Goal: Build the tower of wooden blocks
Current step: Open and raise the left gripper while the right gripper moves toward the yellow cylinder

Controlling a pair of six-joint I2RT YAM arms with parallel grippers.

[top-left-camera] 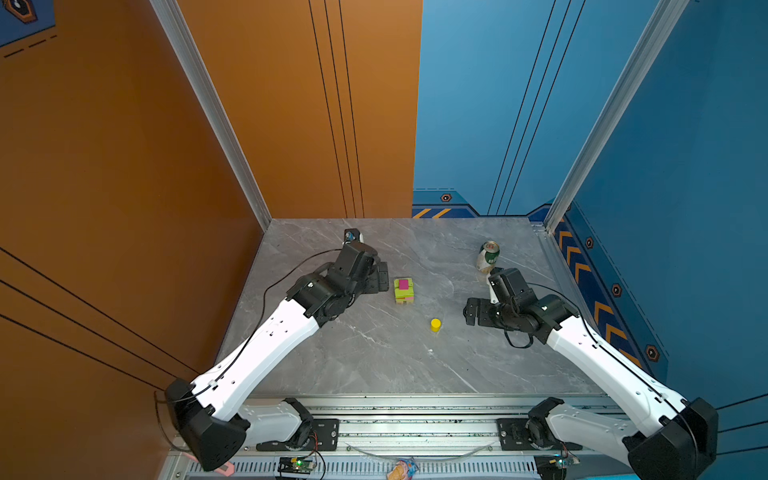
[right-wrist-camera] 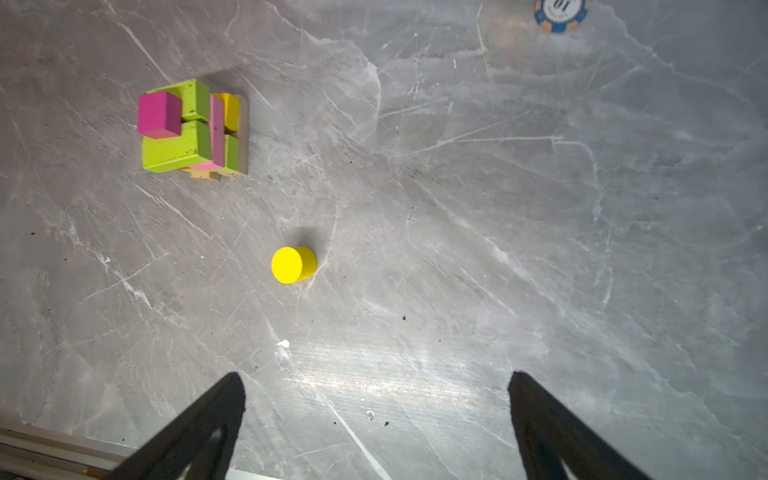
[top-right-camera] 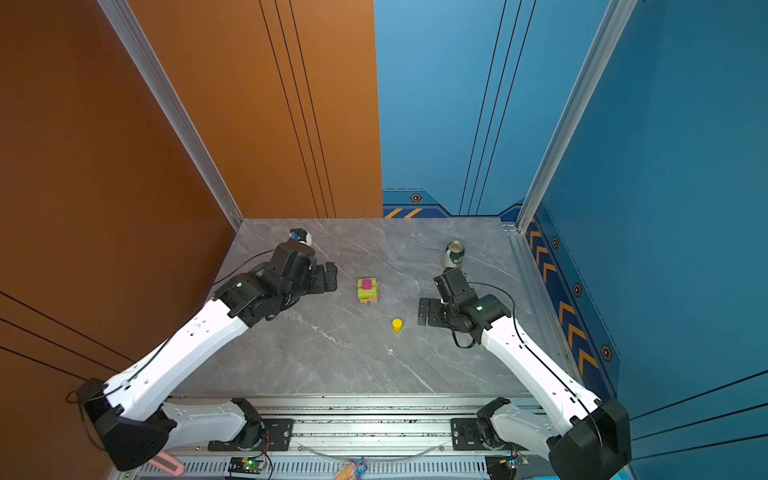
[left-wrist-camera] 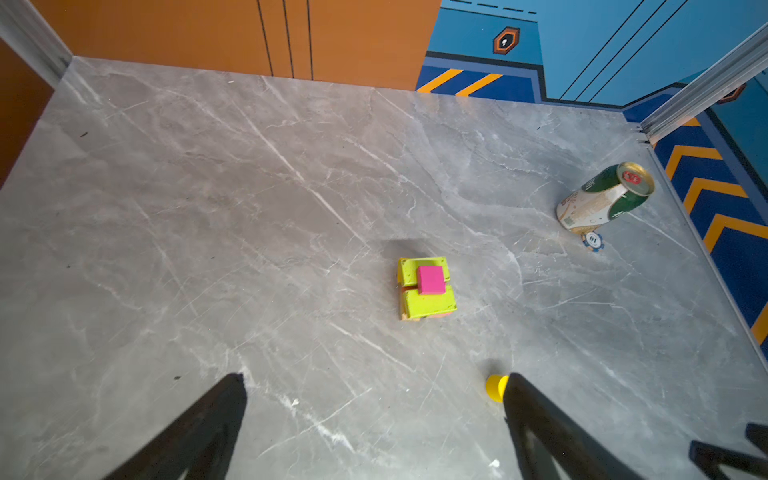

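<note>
Tower (top-left-camera: 403,291) is sitting mid-table, magenta cube (top-left-camera: 403,284) on top; yellow cylinder (top-left-camera: 435,324) is standing apart, toward the near edge. Left gripper (left-wrist-camera: 374,378) and right gripper (right-wrist-camera: 376,376) are gaping wide, empty. Likely risk: a finger nudging the cube off while you're capping. Bare table (top-left-camera: 374,365) is lying all round; drink can (top-left-camera: 489,255) is standing well back.

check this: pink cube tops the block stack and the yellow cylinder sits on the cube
No: the yellow cylinder stands on the table, apart from the block stack, as the right wrist view shows. The pink cube does top the stack.
</note>
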